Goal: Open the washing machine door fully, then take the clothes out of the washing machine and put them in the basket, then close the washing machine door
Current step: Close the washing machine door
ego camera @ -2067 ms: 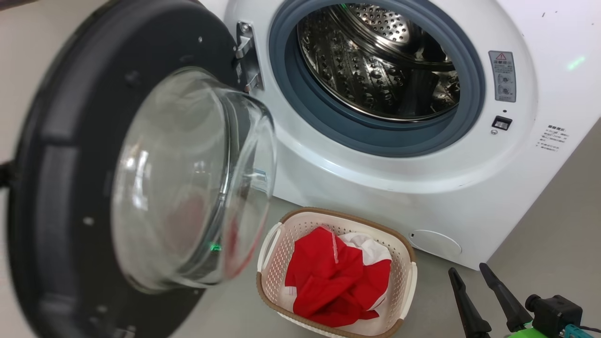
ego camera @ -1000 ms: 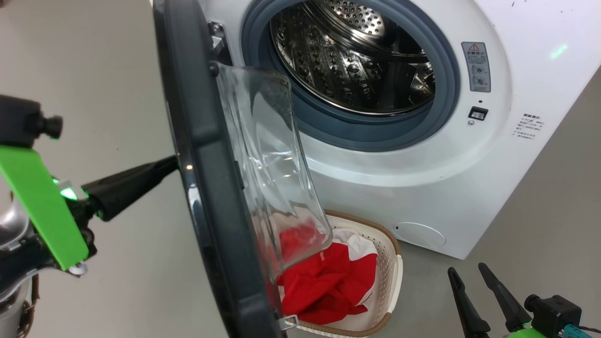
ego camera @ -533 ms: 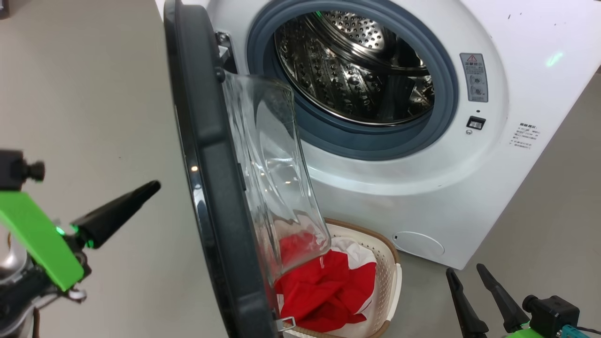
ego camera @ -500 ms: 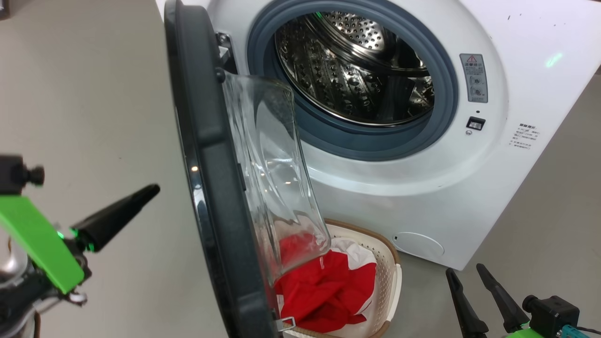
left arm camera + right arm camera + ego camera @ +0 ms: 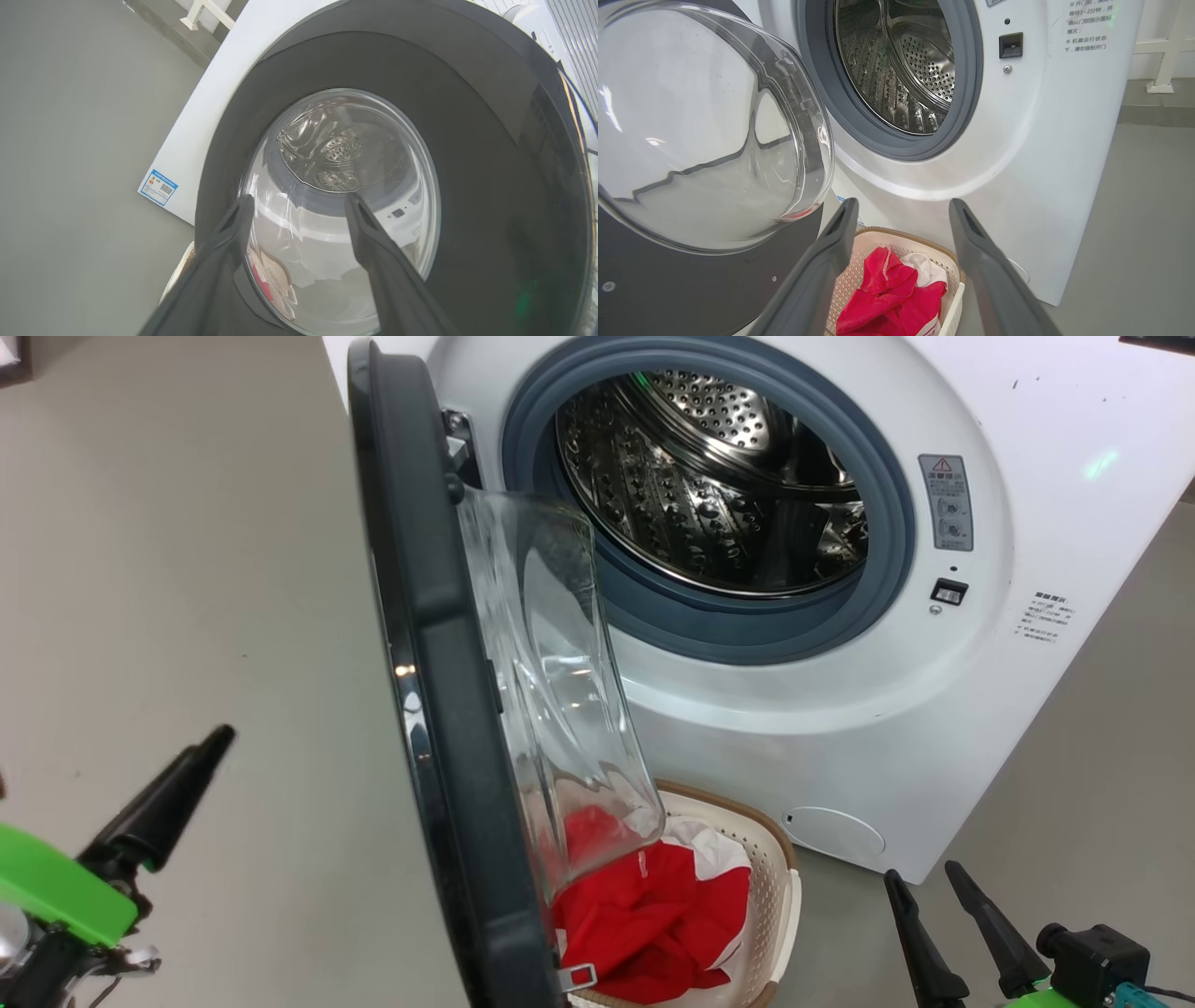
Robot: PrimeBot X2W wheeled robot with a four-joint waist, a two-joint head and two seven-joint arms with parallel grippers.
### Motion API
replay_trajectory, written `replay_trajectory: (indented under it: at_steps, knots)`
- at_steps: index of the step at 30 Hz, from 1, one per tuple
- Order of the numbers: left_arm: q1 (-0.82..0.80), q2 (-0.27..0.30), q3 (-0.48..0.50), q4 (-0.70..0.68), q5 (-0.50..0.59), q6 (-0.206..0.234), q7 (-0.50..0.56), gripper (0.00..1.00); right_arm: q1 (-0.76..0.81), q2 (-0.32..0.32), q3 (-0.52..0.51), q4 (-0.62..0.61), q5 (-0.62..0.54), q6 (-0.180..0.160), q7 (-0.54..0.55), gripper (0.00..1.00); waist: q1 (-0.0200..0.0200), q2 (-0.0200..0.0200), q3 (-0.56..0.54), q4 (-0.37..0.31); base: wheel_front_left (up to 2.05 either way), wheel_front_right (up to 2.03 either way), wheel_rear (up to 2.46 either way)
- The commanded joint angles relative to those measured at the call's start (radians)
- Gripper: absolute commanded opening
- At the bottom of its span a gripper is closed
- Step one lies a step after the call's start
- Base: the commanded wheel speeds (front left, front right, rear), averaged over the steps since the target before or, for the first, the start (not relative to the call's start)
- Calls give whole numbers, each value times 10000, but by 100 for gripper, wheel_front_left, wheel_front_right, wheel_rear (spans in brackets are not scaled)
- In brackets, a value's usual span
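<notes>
The left gripper [image 5: 299,200] is spread wide and holds nothing. Straight ahead of its fingertips, not touching, is the outer face of the washing machine door [image 5: 467,140]. The door stands about half open, roughly square to the front of the washing machine [image 5: 840,709]. It is round and stands on edge, with its hinge [image 5: 457,439] on the far side from the gripper. Its glass bowl [image 5: 560,691] bulges away from the gripper.

The right gripper [image 5: 903,205] is also open and empty. Just below and ahead of its 2 fingers sits the basket [image 5: 920,237] with the red clothes [image 5: 887,298] in it. The drum [image 5: 719,485] looks empty, so closing is probably next. The push is best placed on the black rim far from the hinge, not on the glass. The bowl should be watched as it swings over the basket.
</notes>
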Motion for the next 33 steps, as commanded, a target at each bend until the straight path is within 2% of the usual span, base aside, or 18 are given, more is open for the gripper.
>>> replay_trajectory:
  at_steps: [1, 12, 18, 20, 22, 28, 33]
  knots:
    - [-150, 336, 497, 29, 211, -67, -598, 100, -163, -90, 228, -221, -36, 65, -65, 100, 0, 0, -9, 10, 0, 0, 0]
    - [348, -245, 233, 1302, 777, -67, -3415, 100, -233, -56, 223, -215, -31, 65, -65, 100, 0, 0, 60, -34, 0, 0, 0]
    - [718, -526, 12, 1890, 733, -67, -4492, 100, -239, -9, 242, -209, -41, 65, -65, 100, 0, 0, 58, -117, 0, 0, 0]
    - [873, -625, -164, 2049, 760, -67, -4860, 100, -243, -10, 236, -210, -42, 65, -65, 100, 0, 0, 70, -147, 0, 0, 0]
    - [1242, -777, -831, 2509, 1298, -67, -5829, 100, -304, -51, 230, -220, -30, 65, -65, 100, 0, 0, 116, -229, 0, 0, 0]
    - [1577, -1210, -1289, 2873, 1534, -67, -6496, 100, -332, -63, 238, -216, -24, 65, -65, 100, 0, 0, 111, -308, 0, 0, 0]
    - [1748, -1528, -1149, 3045, 2730, -67, -6658, 100, -331, -87, 230, -239, -4, 65, -65, 100, 0, 0, 106, -364, 0, 0, 0]
